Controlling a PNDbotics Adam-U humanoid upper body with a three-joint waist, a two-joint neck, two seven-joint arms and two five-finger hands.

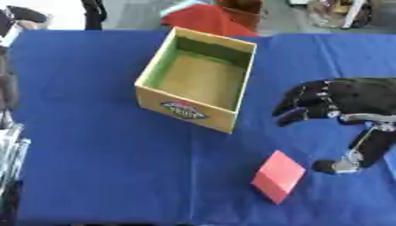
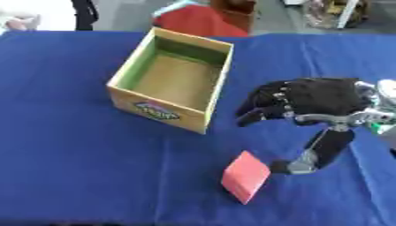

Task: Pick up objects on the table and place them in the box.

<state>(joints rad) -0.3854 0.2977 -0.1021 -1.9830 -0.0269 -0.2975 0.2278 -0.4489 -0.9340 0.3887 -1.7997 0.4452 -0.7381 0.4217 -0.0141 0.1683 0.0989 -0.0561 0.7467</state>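
Your right hand hovers spread beside the pink block, holding nothing.

Your black right hand (image 2: 309,103) comes in from the right over the blue tablecloth (image 1: 85,145), fingers (image 2: 259,106) bent downward but apart, thumb (image 2: 313,159) reaching down toward the pink cube. The thumb tip sits just beside the block's right edge; you cannot tell whether it touches. The block lies on the cloth, near the open yellow cardboard box with a green inner wall (image 1: 193,110). Your left hand is partly in sight at the far left edge.
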